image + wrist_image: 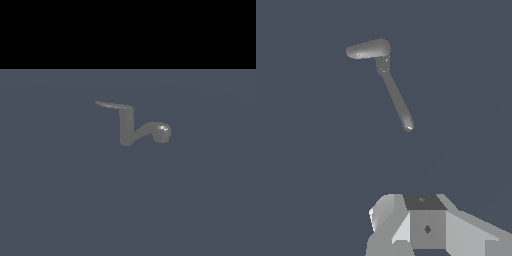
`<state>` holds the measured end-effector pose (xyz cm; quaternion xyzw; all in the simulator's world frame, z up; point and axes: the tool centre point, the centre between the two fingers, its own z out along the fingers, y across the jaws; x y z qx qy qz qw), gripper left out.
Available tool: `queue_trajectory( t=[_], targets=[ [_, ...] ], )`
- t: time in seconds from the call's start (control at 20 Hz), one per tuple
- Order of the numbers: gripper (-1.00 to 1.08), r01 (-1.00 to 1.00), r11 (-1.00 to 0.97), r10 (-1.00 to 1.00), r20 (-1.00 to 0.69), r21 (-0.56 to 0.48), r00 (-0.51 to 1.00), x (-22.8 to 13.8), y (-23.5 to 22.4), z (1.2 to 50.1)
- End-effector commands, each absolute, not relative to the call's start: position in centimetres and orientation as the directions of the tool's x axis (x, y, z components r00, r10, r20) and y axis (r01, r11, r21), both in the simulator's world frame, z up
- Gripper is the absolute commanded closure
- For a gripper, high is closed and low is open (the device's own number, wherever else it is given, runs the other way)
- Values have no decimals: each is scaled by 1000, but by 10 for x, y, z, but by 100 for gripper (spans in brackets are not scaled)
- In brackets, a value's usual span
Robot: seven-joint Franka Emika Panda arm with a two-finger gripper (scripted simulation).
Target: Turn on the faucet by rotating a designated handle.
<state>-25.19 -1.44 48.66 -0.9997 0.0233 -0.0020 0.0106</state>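
Grey floor bears the faucet [127, 129], handle [113, 105] pointing exterior view's left (gripper [423, 225] state unclear).

Upright grey faucet [127, 131] on the floor; its thin handle [113, 105] (flat, tapered) juts toward the exterior view's left.

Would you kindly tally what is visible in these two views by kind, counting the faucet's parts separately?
Matte grey upright faucet post: 1
Thin flat tapered grey handle lever: 1
Curved grey spout with round head: 1
Grey robot gripper: 1
Dark blue-grey floor surface: 1
Total: 5
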Motion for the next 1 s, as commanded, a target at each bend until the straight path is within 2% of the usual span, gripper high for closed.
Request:
queue_trajectory(
  t=[0.0,0.95],
  targets=[
    [108,-46,-999,-47,4,-21,999,-252,-14,487],
    [108,-89,-995,-89,-12,-33,996,-234,-8,483]
  ],
)
